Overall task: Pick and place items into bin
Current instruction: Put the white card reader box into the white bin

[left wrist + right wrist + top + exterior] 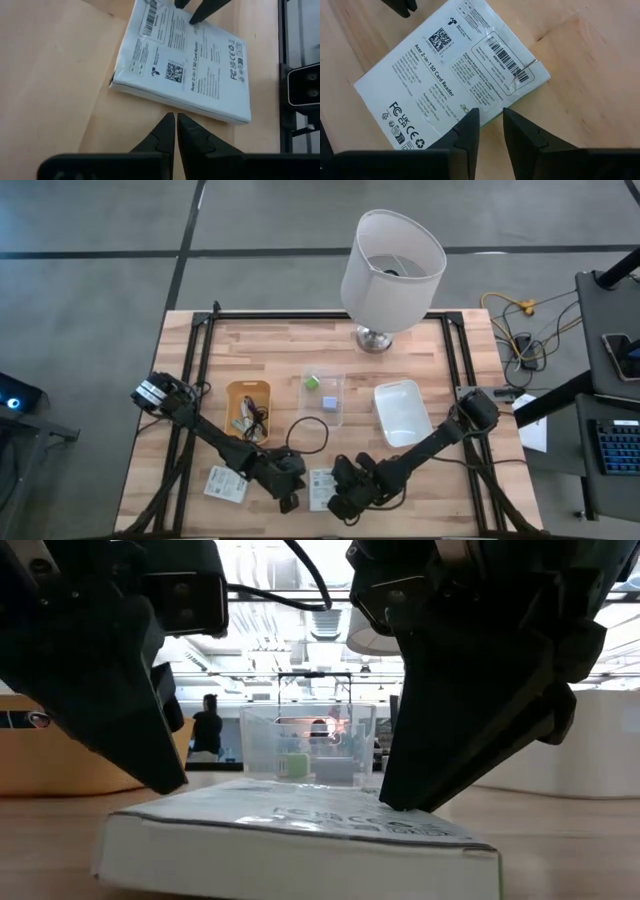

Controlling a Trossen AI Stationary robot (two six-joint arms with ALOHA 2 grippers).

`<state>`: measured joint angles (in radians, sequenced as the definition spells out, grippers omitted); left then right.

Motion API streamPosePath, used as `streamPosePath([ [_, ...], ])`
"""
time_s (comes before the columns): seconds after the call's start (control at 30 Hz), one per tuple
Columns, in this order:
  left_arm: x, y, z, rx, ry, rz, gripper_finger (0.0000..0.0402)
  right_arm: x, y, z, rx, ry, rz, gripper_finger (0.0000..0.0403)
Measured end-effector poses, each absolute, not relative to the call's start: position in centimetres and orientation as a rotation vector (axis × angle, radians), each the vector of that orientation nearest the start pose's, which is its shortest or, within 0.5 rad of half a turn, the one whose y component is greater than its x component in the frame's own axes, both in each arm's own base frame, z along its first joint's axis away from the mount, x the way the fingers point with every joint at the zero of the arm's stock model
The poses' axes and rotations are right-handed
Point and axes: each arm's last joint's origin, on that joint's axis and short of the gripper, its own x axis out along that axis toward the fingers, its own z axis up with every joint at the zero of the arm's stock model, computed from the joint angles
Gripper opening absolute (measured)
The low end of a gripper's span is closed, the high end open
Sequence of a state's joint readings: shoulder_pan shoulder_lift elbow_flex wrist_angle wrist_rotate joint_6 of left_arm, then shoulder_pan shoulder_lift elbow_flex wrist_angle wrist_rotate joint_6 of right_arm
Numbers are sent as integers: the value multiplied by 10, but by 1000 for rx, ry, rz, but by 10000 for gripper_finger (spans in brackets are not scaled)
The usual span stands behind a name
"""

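Note:
A flat white packet (322, 488) printed with black text lies on the wooden table near its near edge, between my two grippers; it also shows in the low view (300, 830). My left gripper (175, 117) is shut, its tips just off the packet's left long edge (170, 102). My right gripper (490, 112) is open by a narrow gap and stands over the opposite edge. A second white packet (225, 483) lies flat farther left. Coiled cables sit in an orange bin (232, 390). A green cube (312, 381) and a grey-blue cube (330, 402) sit in a clear container. My left gripper points its shut tips at the packet's long edge (172, 106); whether they touch it, I cannot tell. My right gripper comes slanting down from the right. One fingertip (472, 117) lies over the packet's top face by its edge (470, 102); the other (507, 117) stands past the edge. The packet lies flat on the table.
A white rectangular bin (402, 412) stands right of the clear container (338, 410). A big white lamp (390, 270) stands at the far edge. A black cable loop (310, 435) lies just beyond the grippers. Bare wood lies near the right corner.

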<state>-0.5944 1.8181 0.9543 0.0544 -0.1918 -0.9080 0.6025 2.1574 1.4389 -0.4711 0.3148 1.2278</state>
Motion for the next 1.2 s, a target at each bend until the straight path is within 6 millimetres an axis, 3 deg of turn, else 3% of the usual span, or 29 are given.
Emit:
streamPosePath([
  [0.23, 305, -198, 127, -563, 865, -41, 3, 354, 233, 117, 569, 1031, -409, 77],
  [0.7, 316, -196, 137, -563, 762, -57, 3, 350, 232, 113, 542, 1084, -389, 77],
  [1.2, 335, -186, 151, -582, 655, -66, 3, 346, 235, 126, 538, 1093, -420, 77],
])
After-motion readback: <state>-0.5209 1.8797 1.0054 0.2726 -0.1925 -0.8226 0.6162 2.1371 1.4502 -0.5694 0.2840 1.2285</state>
